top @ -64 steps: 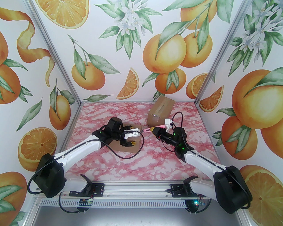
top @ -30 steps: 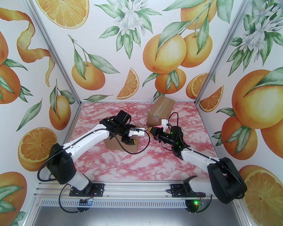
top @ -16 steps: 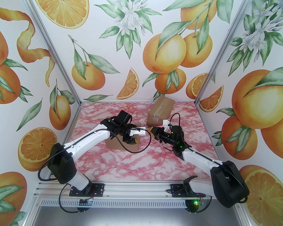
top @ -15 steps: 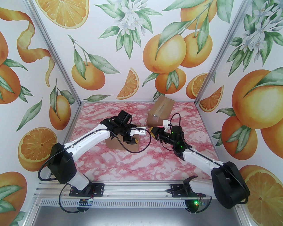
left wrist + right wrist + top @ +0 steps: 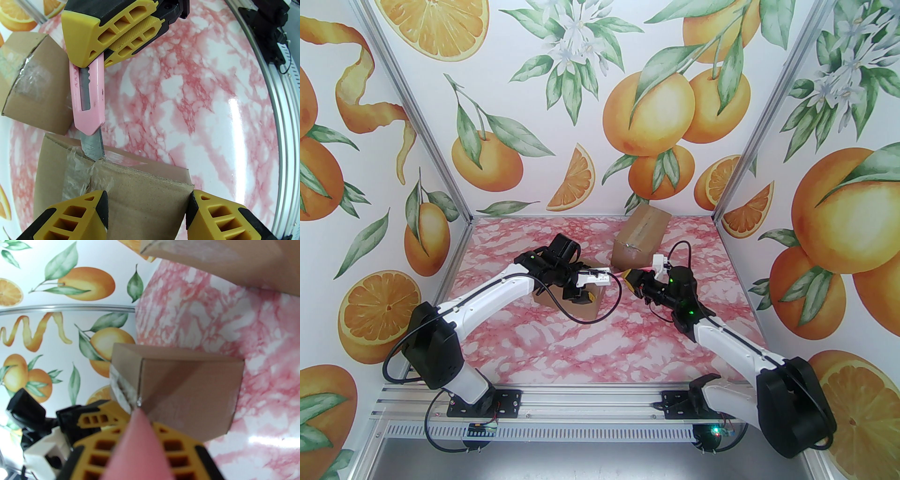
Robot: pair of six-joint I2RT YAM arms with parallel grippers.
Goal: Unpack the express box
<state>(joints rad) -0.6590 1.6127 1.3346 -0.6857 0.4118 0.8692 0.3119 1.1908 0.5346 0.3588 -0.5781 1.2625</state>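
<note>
The express box [image 5: 594, 309] [image 5: 145, 187] [image 5: 187, 392] is a small brown carton sealed with clear tape, lying left of centre on the pink marbled table. My left gripper [image 5: 583, 295] [image 5: 147, 211] is closed onto it from above. One fingertip [image 5: 211, 215] presses its right corner and the other fingertip [image 5: 77, 215] lies over its taped top. My right gripper [image 5: 630, 276] [image 5: 96, 61] [image 5: 138, 427] is shut on a pink utility knife [image 5: 618, 273] [image 5: 88, 98] [image 5: 138, 446]. The knife's blade [image 5: 92, 146] touches the taped seam at the box's far edge.
A second, larger cardboard box [image 5: 640, 234] [image 5: 32, 89] [image 5: 222, 258] stands at the back, just behind the right gripper. The left arm's black cable [image 5: 586, 321] loops over the table in front of the express box. The aluminium rail [image 5: 581, 403] runs along the near edge.
The left gripper has narrowed onto the express box, and box and gripper have shifted slightly right. The right gripper with the knife has drawn back a little to the right.
</note>
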